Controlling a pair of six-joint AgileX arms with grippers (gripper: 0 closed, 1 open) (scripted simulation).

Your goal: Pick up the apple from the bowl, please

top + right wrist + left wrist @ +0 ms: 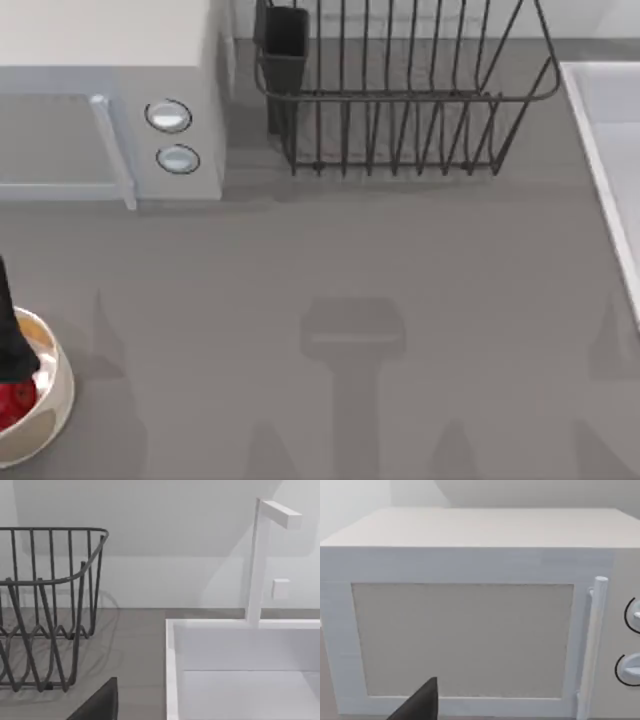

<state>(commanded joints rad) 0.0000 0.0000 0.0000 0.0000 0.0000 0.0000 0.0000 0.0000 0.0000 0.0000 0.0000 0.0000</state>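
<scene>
The left gripper [10, 345] stood at the far left edge of the table in the top view, a dark shape reaching down over the bowl [58, 395] and touching the apple [17, 400]; whether its fingers were closed on the fruit or merely around it could not be told, since most of it lay cut off by the edge of the view; one dark fingertip [420, 705] showed in the left wrist view against the microwave door. The apple, glossy red, sat inside the bowl, partly covered by the gripper; the bowl, cream-white with a tan-orange inner patch, rested on the grey table [350, 260] at the near left corner. Beyond it, at the far left, stood the white microwave [110, 60], with its long door handle [112, 150] and two round knobs [168, 116] facing the table; the left wrist view looked straight at its door [462, 640] and the handle [592, 645]. To the right of the microwave, at the far side, stood a dark wire dish rack [400, 110] with a black cup-like holder [284, 40] at its left end; the white sink [605, 150] lay along the right edge. The right wrist view took in the rack [50, 610], the sink basin [240, 670], a white faucet [260, 560], and one dark fingertip [100, 705] of the right gripper.
</scene>
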